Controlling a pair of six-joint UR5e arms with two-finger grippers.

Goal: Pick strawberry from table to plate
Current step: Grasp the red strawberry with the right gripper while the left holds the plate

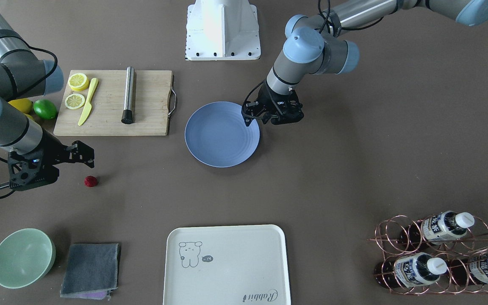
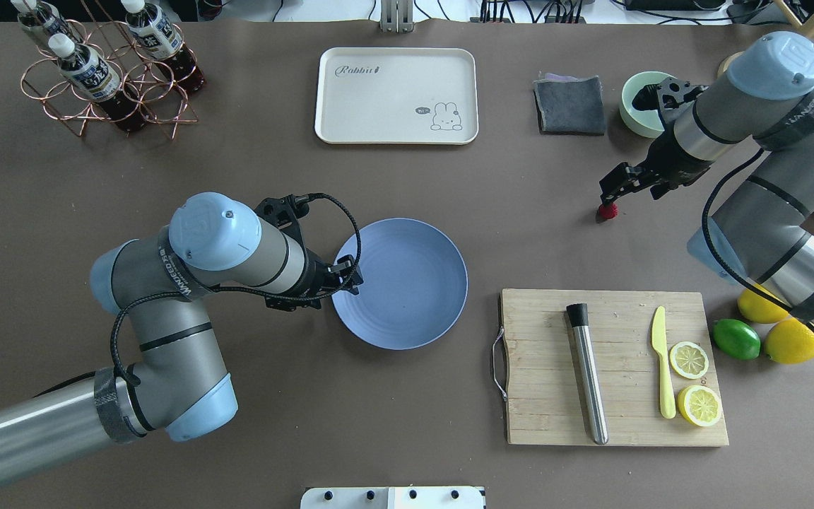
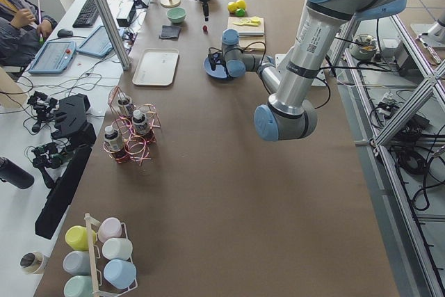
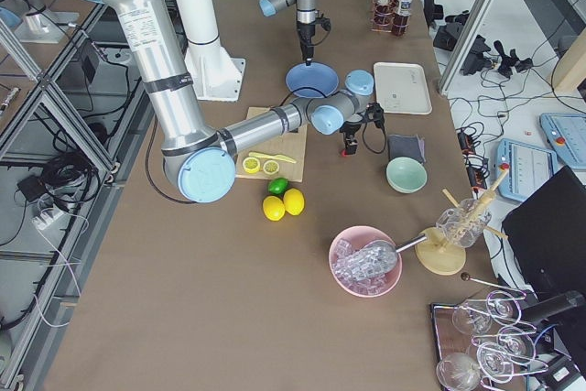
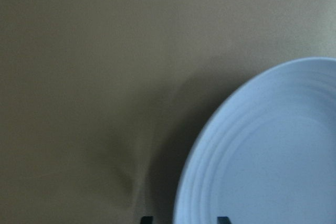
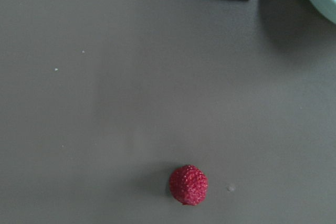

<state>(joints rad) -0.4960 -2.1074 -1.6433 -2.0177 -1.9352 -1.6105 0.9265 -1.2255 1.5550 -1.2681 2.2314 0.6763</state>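
The strawberry (image 1: 90, 181) (image 2: 608, 211) is a small red bumpy berry lying on the brown table (image 1: 354, 148), well away from the blue plate (image 1: 222, 134) (image 2: 400, 283). My right gripper (image 1: 86, 154) (image 2: 615, 191) hovers just above and beside it and looks open. The right wrist view shows the strawberry (image 6: 188, 184) low in the middle, with no fingertips in frame. My left gripper (image 1: 256, 120) (image 2: 350, 279) stands open at the plate's rim. In the left wrist view the plate's edge (image 5: 210, 145) runs between its two dark tips (image 5: 184, 220).
A wooden cutting board (image 2: 541, 424) carries a metal muddler (image 2: 587, 375), a yellow knife (image 2: 663, 367) and lemon slices (image 2: 689, 359). Lemons and a lime (image 2: 735, 339) lie beside it. A mint bowl (image 2: 629, 106), grey cloth (image 2: 569, 106), cream tray (image 2: 350, 106) and bottle rack (image 2: 103, 78) line the far edge.
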